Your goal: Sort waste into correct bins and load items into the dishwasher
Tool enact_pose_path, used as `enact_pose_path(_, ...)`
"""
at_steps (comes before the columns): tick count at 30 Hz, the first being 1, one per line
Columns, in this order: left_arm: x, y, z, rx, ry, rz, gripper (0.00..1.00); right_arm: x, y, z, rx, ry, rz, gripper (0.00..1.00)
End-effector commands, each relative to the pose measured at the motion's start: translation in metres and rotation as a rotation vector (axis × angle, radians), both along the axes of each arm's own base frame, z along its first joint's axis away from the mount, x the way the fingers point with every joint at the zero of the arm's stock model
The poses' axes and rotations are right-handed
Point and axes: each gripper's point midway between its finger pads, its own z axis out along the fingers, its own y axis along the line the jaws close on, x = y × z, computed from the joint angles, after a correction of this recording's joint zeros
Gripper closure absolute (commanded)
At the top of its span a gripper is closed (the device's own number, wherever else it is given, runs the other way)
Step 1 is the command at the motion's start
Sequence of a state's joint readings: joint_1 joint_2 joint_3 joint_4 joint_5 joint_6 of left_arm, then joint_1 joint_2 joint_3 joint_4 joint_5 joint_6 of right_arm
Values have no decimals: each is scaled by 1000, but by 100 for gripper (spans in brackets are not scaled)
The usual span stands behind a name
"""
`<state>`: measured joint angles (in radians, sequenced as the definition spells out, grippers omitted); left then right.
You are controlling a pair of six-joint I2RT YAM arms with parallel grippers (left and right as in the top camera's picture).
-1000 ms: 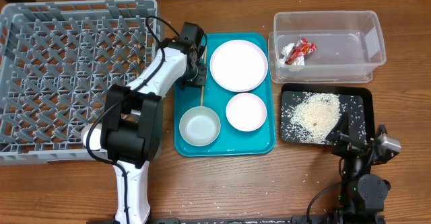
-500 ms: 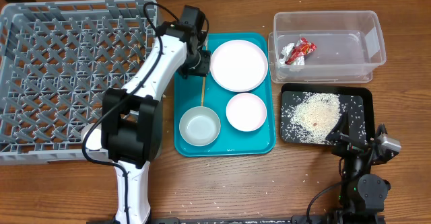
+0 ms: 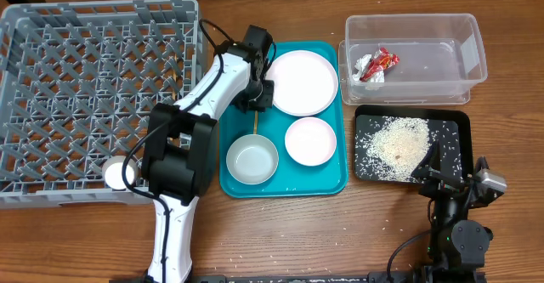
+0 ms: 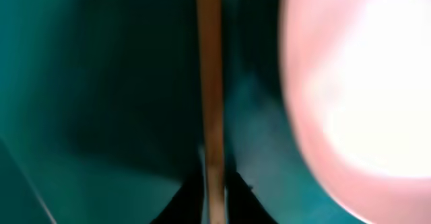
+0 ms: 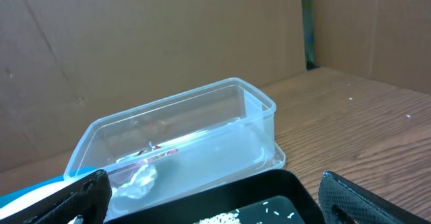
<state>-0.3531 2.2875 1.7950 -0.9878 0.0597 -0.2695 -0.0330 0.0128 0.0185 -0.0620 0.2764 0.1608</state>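
Rack (image 3: 102, 11): left side of the table (image 3: 280, 232). Only the cup (image 3: 115, 172) and a chopstick show in it, so loading looks barely begun.
Left arm (image 3: 212, 87): reaches from the near edge along the rack's right wall, bent at the elbow, wrist pitched down over the upper left of the teal tray (image 3: 327, 183).
Teal tray: centre of the table, with most of the dishes on it.
Tub (image 3: 442, 66): upper right, with the wrapper (image 3: 376, 65) inside.
Black tray (image 3: 456, 160): just below the tub, with rice (image 3: 398, 145) heaped in it.
Plate (image 3: 301, 82): top of the teal tray, just right of the left gripper (image 4: 214, 198).
Metal bowl (image 3: 252, 161): teal tray's lower left, at the near end of the chopstick (image 3: 255, 121).
White bowl (image 3: 310, 141): just right of the metal bowl.
Left gripper: down at tray level, fingers narrow and pressed to either side of the chopstick, which looks like a pinch.
Right gripper (image 5: 215, 207): parked by the black tray's near edge, fingers spread wide, empty.
Cup: rack's near edge, about midway across.
Wrapper: tub's left end.
Chopstick: flat on the teal tray between plate and metal bowl, and only one can be made out there. The step in hand looks like picking it up for the rack. Next calls for a straight lift clear of the plate, then a swing left over the rack wall without letting the thin stick twist free.
Rice: mostly in the black tray, with stray grains on the table.
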Motion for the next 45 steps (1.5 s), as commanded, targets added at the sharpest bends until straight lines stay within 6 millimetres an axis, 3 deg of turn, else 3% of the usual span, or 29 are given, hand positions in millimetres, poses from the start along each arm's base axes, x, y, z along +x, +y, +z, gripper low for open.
enact_pose_path(1, -14, 8, -20, 23, 84, 16, 96, 0, -1, -1, -1, -6, -6, 0)
enact_pose_path(4, -5, 18, 11, 19, 60, 43, 96, 0, -1, -1, -1, -6, -6, 0)
enact_pose_path(6, 3, 32, 44, 33, 18, 69, 96, 0, -1, -1, -1, -6, -6, 0)
enact_pose_path(8, 12, 53, 84, 64, -49, 99, 96, 0, -1, -1, -1, -6, -6, 0)
enact_pose_path(9, 17, 73, 123, 89, -122, 119, 96, 0, -1, -1, -1, -6, -6, 0)
enact_pose_path(10, 19, 84, 144, 99, -164, 122, 96, 0, -1, -1, -1, -6, -6, 0)
enact_pose_path(13, 17, 114, 186, 137, -256, 138, 96, 0, -1, -1, -1, -6, -6, 0)
enact_pose_path(14, 11, 134, 199, 179, -272, 161, 96, 0, -1, -1, -1, -6, -6, 0)
enact_pose_path(18, -7, 172, 193, 272, -193, 216, 96, 0, -1, -1, -1, -6, -6, 0)
enact_pose_path(27, -29, 204, 126, 317, -17, 197, 96, 0, -1, -1, -1, -6, -6, 0)
enact_pose_path(33, -28, 213, 136, 329, -35, 220, 82, 0, -1, -1, -1, -6, -6, 0)
enact_pose_path(35, -27, 211, 148, 322, -50, 222, 79, 0, -1, -1, -1, -6, -6, 0)
enact_pose_path(37, -26, 207, 162, 305, -63, 217, 67, 0, -1, -1, -1, -6, -6, 0)
enact_pose_path(39, -28, 197, 174, 260, -68, 211, 65, 0, -1, -1, -1, -6, -6, 0)
enact_pose_path(43, -29, 159, 192, 70, -87, 180, 76, 0, -1, -1, -1, -6, -6, 0)
enact_pose_path(45, -35, 128, 202, -48, -92, 104, 87, 0, -1, -1, -1, -6, -6, 0)
